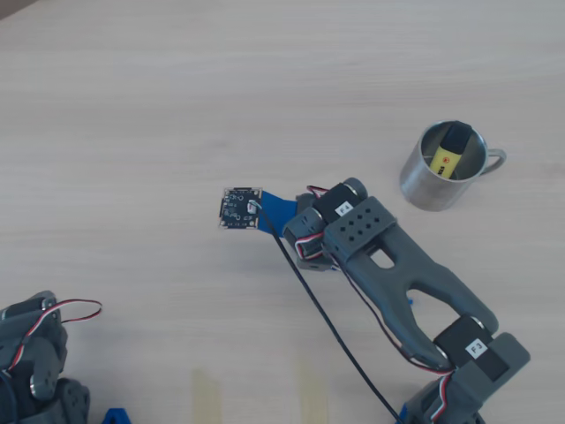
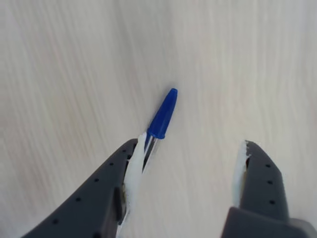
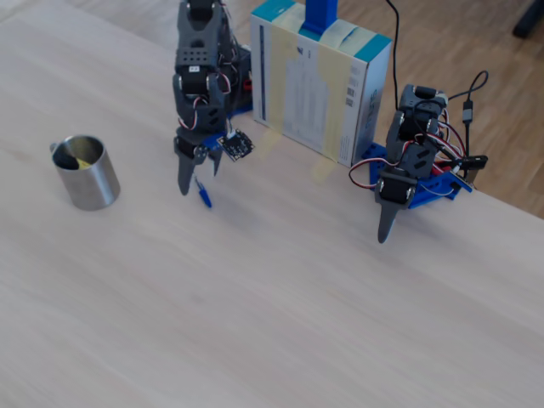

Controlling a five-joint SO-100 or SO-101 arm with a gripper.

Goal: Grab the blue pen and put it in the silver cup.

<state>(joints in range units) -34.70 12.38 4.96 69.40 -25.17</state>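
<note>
Claw (image 2: 190,163) open, jaws partway apart. Pen (image 2: 162,116) against left jaw in wrist view, apparently lying on table (image 2: 59,74); contact unclear. Cup (image 1: 439,168) well apart, marker (image 1: 450,150) inside. Risk: off-centre pen; closing jaws may roll or flick it away.

surface: pale wood-grain table (image 3: 255,297); floor: brown wood planks (image 3: 476,42); light: soft, even
</note>
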